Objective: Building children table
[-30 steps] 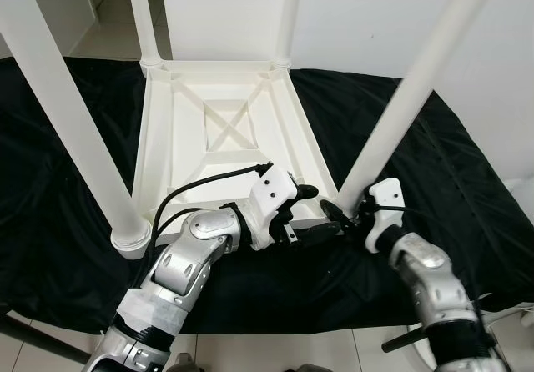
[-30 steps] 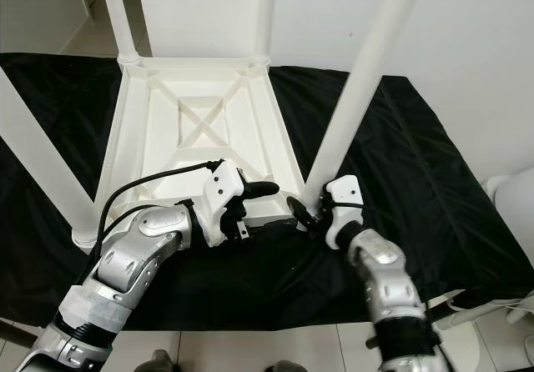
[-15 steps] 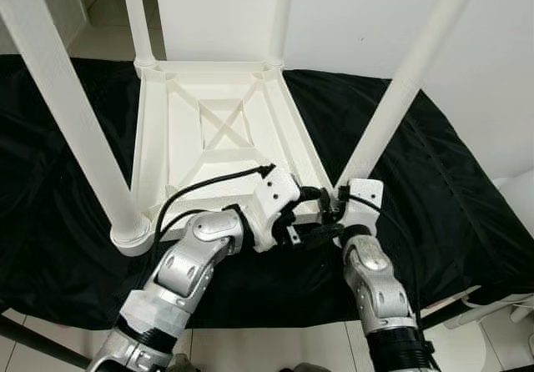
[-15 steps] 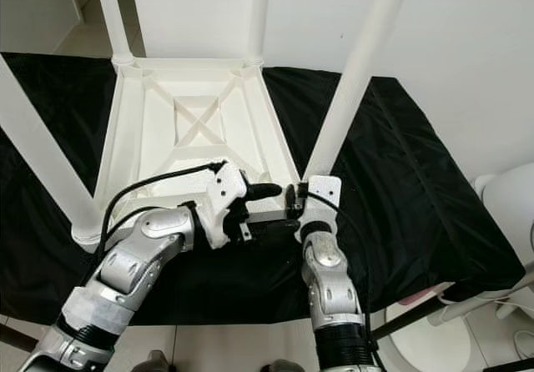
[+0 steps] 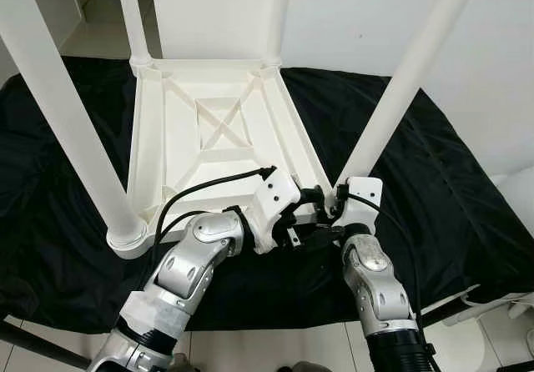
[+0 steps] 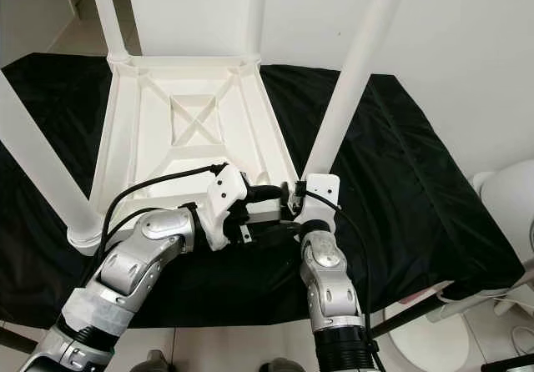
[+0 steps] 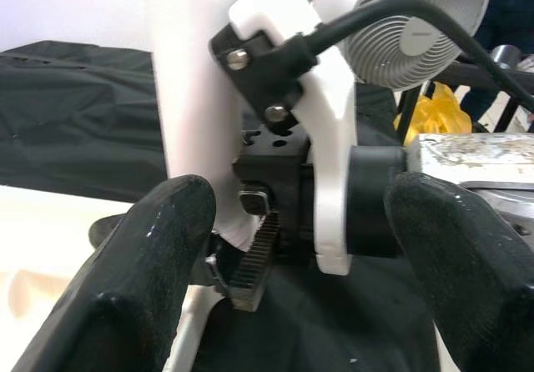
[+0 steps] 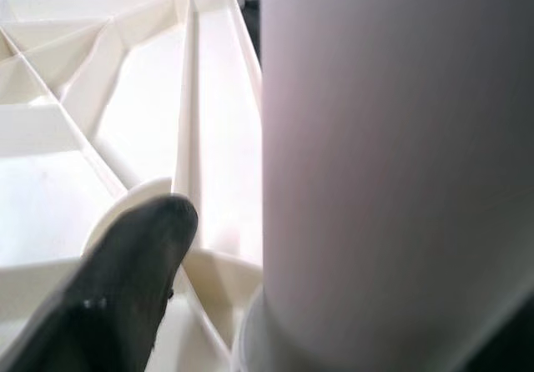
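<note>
Left gripper (image 5: 310, 218), two long black fingers spread apart, held at the near right corner of the upturned white plastic children's table (image 5: 219, 138), one finger (image 7: 142, 263) on each side of the right wrist's white housing, nothing pinched between them. Right gripper (image 5: 332, 212) pressed against the foot of the near right white cylindrical leg (image 5: 400, 88); one black finger (image 8: 125, 289) seen beside that leg, the other hidden behind it, so cannot tell whether clamped on the leg or merely alongside.

Table lying top-down on a black cloth (image 5: 434, 172), ribbed underside facing up with a square and cross moulded in the middle. Four white legs counted, all standing upright in their corner sockets: near left (image 5: 62, 113), far left (image 5: 129, 13), far right (image 5: 278, 13) and near right. Both silver arms reaching in from the near edge of the cloth, meeting at the same corner. White wall behind, pale tiled floor below the cloth's near edge. Round grey fan (image 7: 417, 26) beyond the grippers.
</note>
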You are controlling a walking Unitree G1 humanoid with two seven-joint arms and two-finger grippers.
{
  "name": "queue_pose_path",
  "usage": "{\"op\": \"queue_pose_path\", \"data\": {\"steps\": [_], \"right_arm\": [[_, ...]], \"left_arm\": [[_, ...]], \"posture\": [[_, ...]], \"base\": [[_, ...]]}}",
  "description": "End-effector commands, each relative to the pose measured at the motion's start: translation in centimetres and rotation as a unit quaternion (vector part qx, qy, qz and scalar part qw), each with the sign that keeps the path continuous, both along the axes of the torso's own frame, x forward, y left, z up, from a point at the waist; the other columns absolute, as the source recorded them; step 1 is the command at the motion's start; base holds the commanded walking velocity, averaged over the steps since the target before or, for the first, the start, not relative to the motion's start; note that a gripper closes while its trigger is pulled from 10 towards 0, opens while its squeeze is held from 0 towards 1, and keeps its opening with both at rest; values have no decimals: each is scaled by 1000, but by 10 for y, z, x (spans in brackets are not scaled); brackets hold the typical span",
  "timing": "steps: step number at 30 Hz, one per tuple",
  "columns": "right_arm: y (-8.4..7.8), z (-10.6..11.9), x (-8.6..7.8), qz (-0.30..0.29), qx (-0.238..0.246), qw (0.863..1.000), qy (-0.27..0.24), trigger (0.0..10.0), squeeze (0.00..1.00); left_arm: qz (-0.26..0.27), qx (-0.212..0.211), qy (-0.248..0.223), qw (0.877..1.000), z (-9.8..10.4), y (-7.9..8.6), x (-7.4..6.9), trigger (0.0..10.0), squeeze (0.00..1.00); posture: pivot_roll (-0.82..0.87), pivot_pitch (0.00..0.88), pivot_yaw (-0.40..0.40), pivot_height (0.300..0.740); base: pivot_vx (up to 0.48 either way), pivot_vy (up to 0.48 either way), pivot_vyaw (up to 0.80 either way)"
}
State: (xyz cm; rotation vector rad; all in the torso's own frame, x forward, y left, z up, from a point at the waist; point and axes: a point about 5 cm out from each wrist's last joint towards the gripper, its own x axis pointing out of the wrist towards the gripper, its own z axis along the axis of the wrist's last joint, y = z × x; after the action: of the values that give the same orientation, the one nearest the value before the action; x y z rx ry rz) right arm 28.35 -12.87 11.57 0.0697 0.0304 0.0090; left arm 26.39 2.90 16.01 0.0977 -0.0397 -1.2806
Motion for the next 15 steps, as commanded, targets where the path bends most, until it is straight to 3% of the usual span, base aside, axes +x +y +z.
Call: {"op": "queue_pose_path", "data": {"steps": [1, 2, 4, 5, 12, 13, 15], "right_arm": [[-11, -2, -3, -10, 2, 1000, 1, 10000, 1000], [-24, -3, -6, -12, -16, 1000, -2, 10000, 1000], [-33, -4, -7, -13, -30, 999, -4, 10000, 1000], [-39, -4, -9, 8, -46, 999, -8, 10000, 0], [-49, -1, -10, 84, -88, 992, -30, 10000, 0], [-60, 1, -3, 141, -111, 983, -41, 10000, 0], [-63, 3, -1, 157, -113, 980, -43, 10000, 0]], "left_arm": [[2, 1, 0, 1000, 0, -1, -2, 10000, 0], [3, 0, 0, 1000, 0, -1, -2, 10000, 0], [3, -1, 0, 1000, 0, -1, -1, 10000, 0], [4, -1, 0, 1000, 0, -2, -1, 10000, 0], [4, -1, -2, 1000, 1, -3, 1, 10000, 0], [4, -2, -2, 1000, 2, -3, 2, 10000, 0], [4, -2, -2, 1000, 2, -3, 3, 10000, 0]], "posture": [[45, 0, -88, 740], [43, 0, -88, 740], [42, 0, -88, 740], [39, 0, -86, 740], [30, 0, -74, 740], [26, 0, -63, 740], [26, 0, -63, 740]], "base": [[0, 0, 0], [0, 0, 0], [0, 0, 0], [0, 0, 0], [0, 0, 0], [0, 0, 0], [0, 0, 0]]}}
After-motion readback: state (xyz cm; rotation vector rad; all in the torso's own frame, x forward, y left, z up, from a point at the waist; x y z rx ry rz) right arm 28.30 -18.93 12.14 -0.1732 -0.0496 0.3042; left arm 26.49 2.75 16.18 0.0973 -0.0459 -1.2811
